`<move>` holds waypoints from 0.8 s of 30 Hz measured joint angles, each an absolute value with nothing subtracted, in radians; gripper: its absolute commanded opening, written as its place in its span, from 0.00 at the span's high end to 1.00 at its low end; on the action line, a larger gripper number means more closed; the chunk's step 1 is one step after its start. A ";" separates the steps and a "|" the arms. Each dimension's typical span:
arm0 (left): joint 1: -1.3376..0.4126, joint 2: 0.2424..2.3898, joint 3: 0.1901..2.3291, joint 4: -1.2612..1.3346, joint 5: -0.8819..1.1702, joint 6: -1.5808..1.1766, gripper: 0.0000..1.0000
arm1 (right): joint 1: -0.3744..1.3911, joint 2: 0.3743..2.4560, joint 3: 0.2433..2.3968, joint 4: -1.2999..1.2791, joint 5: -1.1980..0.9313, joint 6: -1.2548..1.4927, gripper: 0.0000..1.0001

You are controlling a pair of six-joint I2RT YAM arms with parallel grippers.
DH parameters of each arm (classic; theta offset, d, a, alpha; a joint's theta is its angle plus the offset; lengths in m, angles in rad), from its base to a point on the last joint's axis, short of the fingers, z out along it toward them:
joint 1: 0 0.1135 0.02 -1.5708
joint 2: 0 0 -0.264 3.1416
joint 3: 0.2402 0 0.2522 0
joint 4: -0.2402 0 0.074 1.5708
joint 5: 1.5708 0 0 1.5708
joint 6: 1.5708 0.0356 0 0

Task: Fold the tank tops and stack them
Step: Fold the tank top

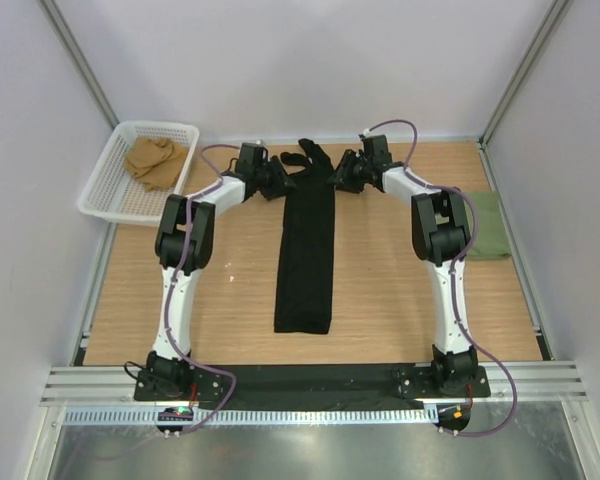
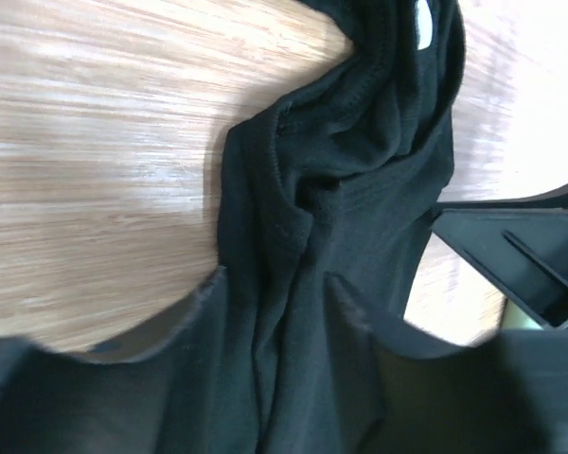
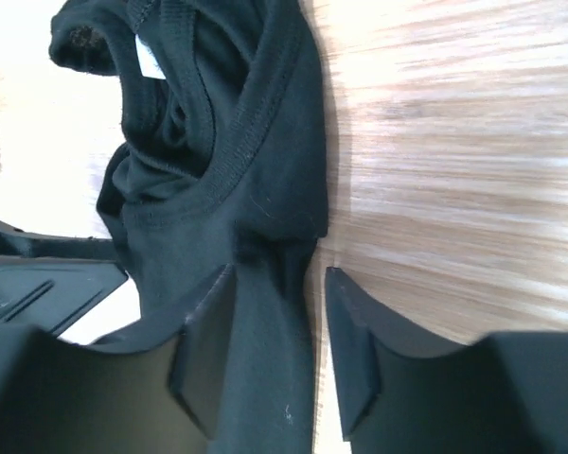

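black tank top (image 1: 305, 260): soft black sleeveless cloth, folded into a long narrow strip on the light wooden table (image 1: 400, 300), strap end bunched at the far end.
left tool (image 2: 275, 288): at the left side of the black tank top's strap end; bunched cloth fills the gap between its fingers (image 2: 201, 301); I cannot tell whether it pinches.
right tool (image 3: 280, 274): at the right side of that strap end, jaws apart over the cloth's edge, bare wood showing beside one finger.
olive green tank top (image 1: 485, 225): folded flat, well right of the black tank top.
white plastic mesh basket (image 1: 105, 195): well left of the black tank top's far end, holding a crumpled tan cloth (image 1: 155, 160).
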State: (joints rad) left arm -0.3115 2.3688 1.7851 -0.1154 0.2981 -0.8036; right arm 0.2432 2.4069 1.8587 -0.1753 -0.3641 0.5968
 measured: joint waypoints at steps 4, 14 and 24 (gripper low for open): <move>-0.310 2.283 1.676 -0.083 0.276 -0.802 0.32 | 0.238 2.354 1.787 -0.161 -0.362 0.590 0.41; -0.329 1.699 1.047 -0.086 0.167 -0.799 0.18 | 0.290 1.816 1.180 -0.173 -0.305 0.584 0.51; -0.416 1.198 0.618 -0.200 0.067 -0.833 0.00 | 0.505 1.332 0.685 -0.199 -0.199 0.650 0.47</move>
